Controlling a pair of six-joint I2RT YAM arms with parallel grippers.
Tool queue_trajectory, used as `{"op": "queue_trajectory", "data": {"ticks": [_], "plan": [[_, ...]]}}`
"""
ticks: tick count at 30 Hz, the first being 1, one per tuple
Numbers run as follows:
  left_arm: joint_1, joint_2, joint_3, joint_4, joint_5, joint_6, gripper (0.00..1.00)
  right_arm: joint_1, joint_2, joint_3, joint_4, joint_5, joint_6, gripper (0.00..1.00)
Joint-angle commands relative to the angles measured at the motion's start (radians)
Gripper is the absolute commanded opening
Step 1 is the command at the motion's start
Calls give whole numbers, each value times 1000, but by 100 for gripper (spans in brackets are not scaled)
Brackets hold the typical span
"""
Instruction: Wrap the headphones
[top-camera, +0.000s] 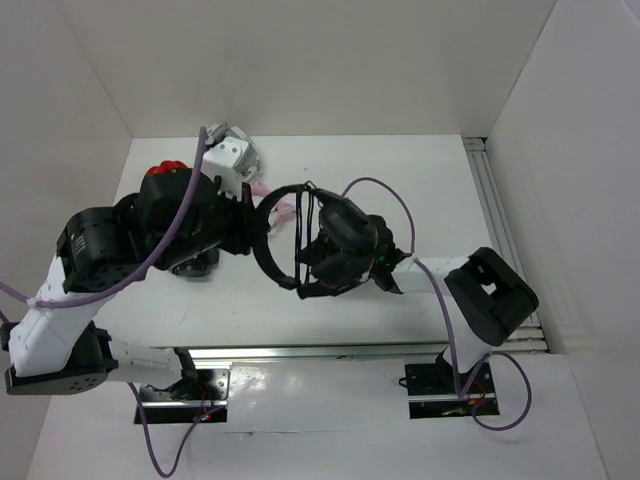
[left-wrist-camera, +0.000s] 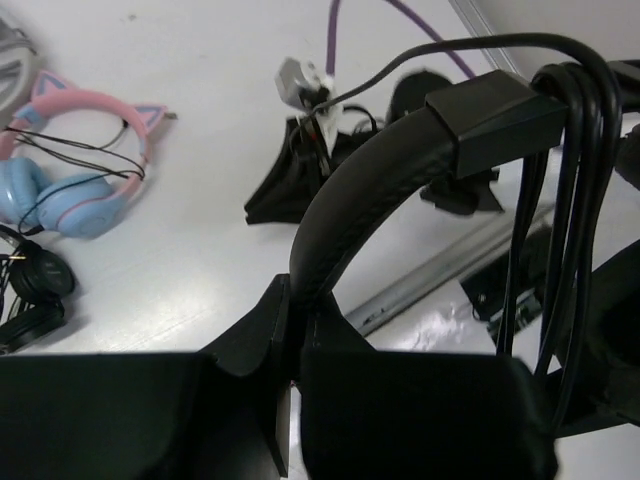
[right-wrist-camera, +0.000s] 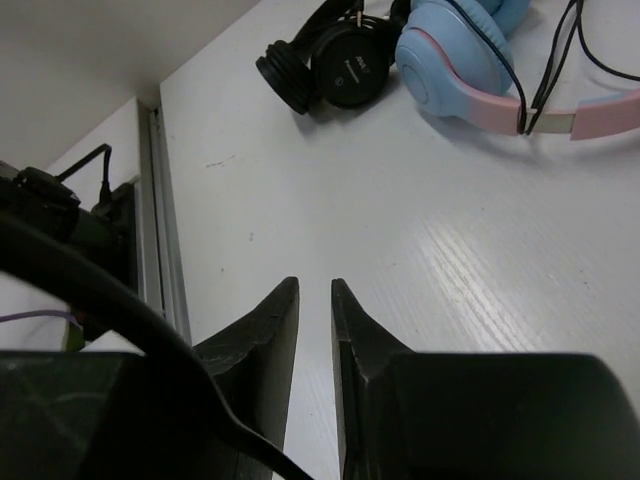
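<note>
Headphones: all black, padded band arching away from left gripper, which is clenched on it. Arc opens toward right gripper. Cable looped across band. Right jaws slightly parted, empty.

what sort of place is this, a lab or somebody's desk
Probably a robot lab cell, not a desk: plain white walls box in a white table, a left arm and a right arm are mounted at its near edge, and a pink-and-blue pair of headphones lies on it.
</note>
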Motion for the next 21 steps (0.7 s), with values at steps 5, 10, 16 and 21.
{"op": "queue_trajectory", "data": {"ticks": [5,10,16,21], "plan": [[87,62,127,-40,-213,-95,0,17,45,-94,284,-17,81,28],[263,62,84,47,-176,-69,0,17,73,-197,387,-6,104,28],[479,148,153,98,-26,-23,0,27,105,-302,527,28,137,18],[602,195,107,156,31,-23,0,68,70,-320,463,54,104,0]]}}
